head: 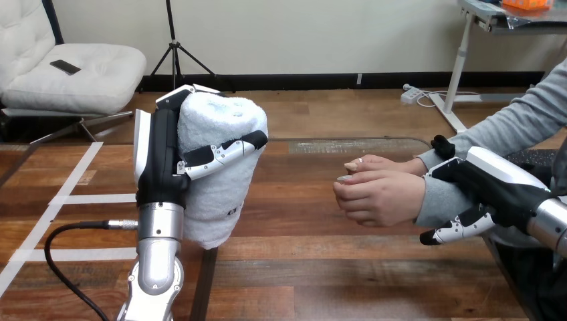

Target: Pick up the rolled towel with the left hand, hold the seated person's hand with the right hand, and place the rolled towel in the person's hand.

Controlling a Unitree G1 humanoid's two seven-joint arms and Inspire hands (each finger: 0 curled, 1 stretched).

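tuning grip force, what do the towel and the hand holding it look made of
Towel: white terry cloth by the look, matte and fuzzy with a nubby pile, rolled thick and soft-looking. Left hand: smooth hard shells, black and white with a slight sheen, probably moulded plastic. Its forearm looks like brushed silver metal.

It looks like a lab or test room: a tripod (175,57) and white padded chair (80,77) far left, tape lines (87,198) near left, a power strip (413,94) far right.
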